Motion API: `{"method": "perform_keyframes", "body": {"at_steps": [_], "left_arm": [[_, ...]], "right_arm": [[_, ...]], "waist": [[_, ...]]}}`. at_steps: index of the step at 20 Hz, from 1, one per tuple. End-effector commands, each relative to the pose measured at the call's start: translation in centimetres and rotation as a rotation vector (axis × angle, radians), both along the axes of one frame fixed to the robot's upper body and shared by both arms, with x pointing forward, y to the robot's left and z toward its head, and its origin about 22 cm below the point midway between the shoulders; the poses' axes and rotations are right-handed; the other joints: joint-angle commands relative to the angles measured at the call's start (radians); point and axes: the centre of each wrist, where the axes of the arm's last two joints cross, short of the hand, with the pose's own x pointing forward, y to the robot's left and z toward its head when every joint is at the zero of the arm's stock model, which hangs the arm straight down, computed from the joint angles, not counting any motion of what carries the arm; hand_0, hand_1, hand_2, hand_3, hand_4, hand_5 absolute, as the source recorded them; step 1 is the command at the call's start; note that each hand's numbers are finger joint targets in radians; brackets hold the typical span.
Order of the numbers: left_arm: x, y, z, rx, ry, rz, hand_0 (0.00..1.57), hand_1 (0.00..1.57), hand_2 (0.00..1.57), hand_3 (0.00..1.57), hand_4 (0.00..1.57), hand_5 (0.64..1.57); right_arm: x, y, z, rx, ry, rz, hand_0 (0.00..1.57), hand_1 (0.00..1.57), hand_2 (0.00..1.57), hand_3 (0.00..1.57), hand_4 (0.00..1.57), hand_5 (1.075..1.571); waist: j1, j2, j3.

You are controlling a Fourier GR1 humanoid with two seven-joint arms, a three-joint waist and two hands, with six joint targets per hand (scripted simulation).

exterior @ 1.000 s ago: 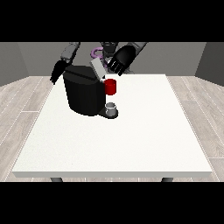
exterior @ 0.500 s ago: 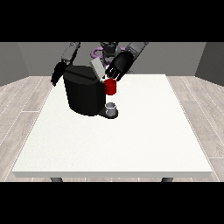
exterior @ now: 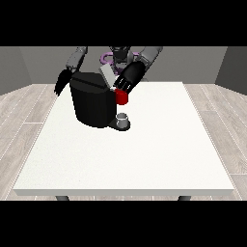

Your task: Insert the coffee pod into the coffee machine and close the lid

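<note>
The black coffee machine (exterior: 93,103) stands on the far left part of the white table (exterior: 144,154), its grey lid (exterior: 107,75) tilted up. A red thing at the machine (exterior: 121,97) shows at its front right. The hand at the view's right (exterior: 129,78) is lowered onto the machine's top, just above the red thing and beside the lid. Behind the machine's left side hangs the hand at the view's left (exterior: 62,83), its fingers pointing down and holding nothing. A small grey thing (exterior: 123,119) sits on the machine's base under the spout.
The robot's torso (exterior: 118,54) stands behind the table's far edge. Wooden floor surrounds the table.
The hand at the view's right has come down and to the left, from the right of the lid to the machine's top by the red thing. The other hand has barely moved.
</note>
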Motion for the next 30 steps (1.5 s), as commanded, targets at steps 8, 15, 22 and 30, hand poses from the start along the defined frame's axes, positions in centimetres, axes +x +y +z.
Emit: {"method": "perform_keyframes", "body": {"at_steps": [8, 15, 22, 30], "left_arm": [[0.0, 0.3, 2.2, -0.010, -0.047, 0.020, 1.21, 1.21, 1.24, 1.20, 0.35, 1.571], [-0.1, 1.0, 2.2, 0.030, -0.116, 0.034, 1.27, 1.27, 1.27, 1.18, 0.17, 1.571], [-0.2, 1.3, 0.5, 0.160, -0.153, 0.030, 1.16, 1.16, 1.19, 1.07, 0.00, 1.571], [0.0, -0.8, 1.2, 0.093, -0.177, 0.009, 1.11, 1.11, 1.12, 0.97, 0.00, 1.571]], "right_arm": [[0.4, 1.3, 0.8, -0.021, -0.005, 0.009, 0.00, 0.00, 0.00, 0.00, 0.00, 1.571], [0.7, 1.6, 2.0, -0.011, -0.011, 0.006, 0.00, 0.00, 0.00, 0.00, 0.00, 1.571], [-0.2, 1.6, 0.4, 0.017, 0.014, 0.005, 0.00, 0.00, 0.00, 0.00, 0.00, 1.571], [0.8, 0.6, 0.5, 0.021, -0.018, -0.026, 0.00, 0.00, 0.00, 0.00, 0.08, 1.571]], "waist": [[-0.010, 0.006, 0.0000], [-0.024, 0.026, -0.0002], [-0.028, 0.025, -0.0001], [0.004, 0.052, 0.0005]]}}
